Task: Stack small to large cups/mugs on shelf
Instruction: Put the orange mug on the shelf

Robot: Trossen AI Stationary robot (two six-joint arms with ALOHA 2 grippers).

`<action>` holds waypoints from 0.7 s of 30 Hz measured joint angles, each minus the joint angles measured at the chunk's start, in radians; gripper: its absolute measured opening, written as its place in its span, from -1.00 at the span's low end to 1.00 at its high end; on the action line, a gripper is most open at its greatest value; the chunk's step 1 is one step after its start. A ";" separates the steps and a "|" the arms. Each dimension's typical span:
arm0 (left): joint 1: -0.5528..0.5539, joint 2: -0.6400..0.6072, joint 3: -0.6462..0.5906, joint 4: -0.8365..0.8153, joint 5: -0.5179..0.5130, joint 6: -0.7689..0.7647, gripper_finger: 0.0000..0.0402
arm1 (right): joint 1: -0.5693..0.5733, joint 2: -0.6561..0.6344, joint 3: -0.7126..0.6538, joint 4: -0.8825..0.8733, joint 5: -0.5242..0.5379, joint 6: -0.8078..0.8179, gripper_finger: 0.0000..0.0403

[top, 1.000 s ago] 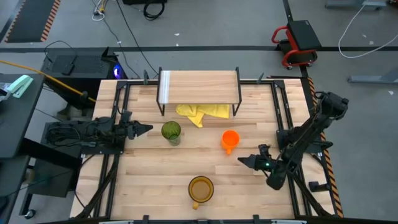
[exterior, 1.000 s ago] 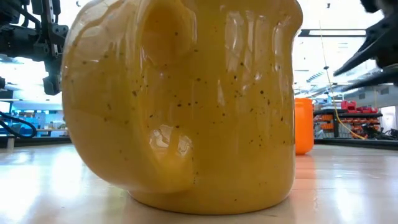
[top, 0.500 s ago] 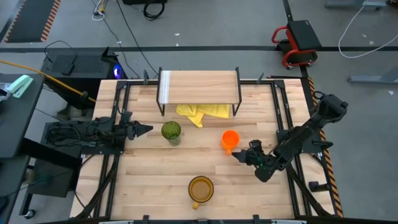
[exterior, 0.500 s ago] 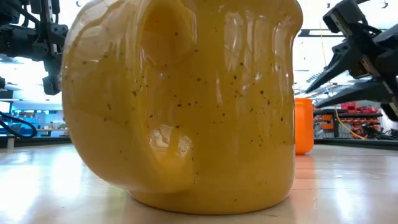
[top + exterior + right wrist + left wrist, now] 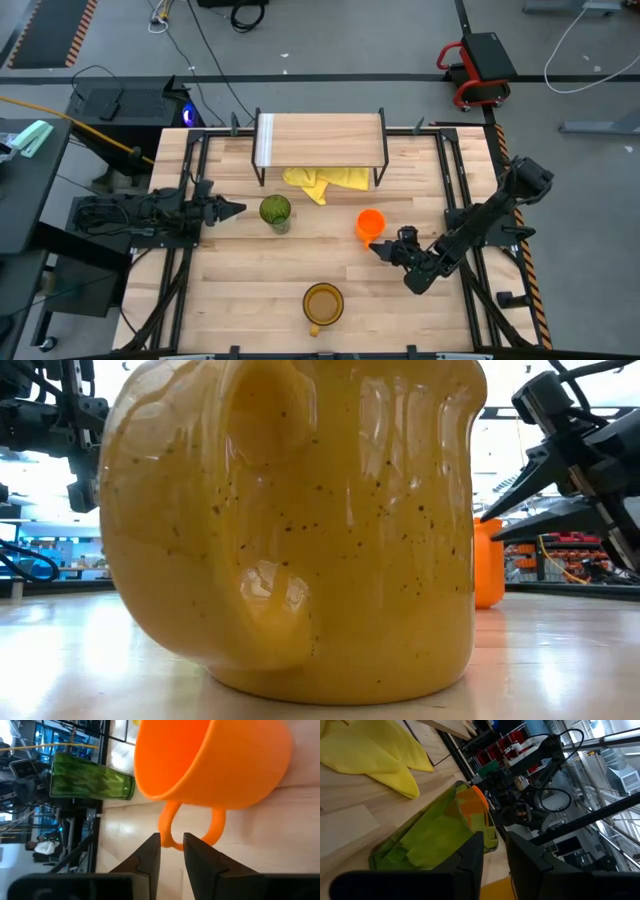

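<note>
The small orange mug stands on the tabletop right of centre, its handle turned toward my right gripper. That gripper's fingertips, a narrow gap apart, stand on either side of the handle's outer bend in the right wrist view. The green tumbler stands upright left of centre. My left gripper waits level just left of it, slightly open and touching nothing. The amber mug sits near the front edge and fills the low view. The shelf stands at the far middle. My right gripper comes slanting down from the table's right and near side, with the outer bend of the orange mug's handle between its fingertips. A sliver of wood shows beside one finger; I cannot tell whether either finger touches the handle. The mug stands upright on the table.
A yellow cloth lies partly under the shelf, just behind the tumbler and the orange mug. Black frame rails run along the table's left and right sides. Bare wood lies between the three cups.
My right gripper has gone toward the table's left and a little toward its far edge, sinking slightly, up to the orange mug's handle. The mugs, the tumbler and my left gripper have stayed where they were.
</note>
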 joint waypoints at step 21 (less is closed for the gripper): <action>0.000 0.000 0.000 0.000 0.001 0.000 -0.53 | -0.045 0.010 0.000 0.031 -0.010 -0.010 -0.57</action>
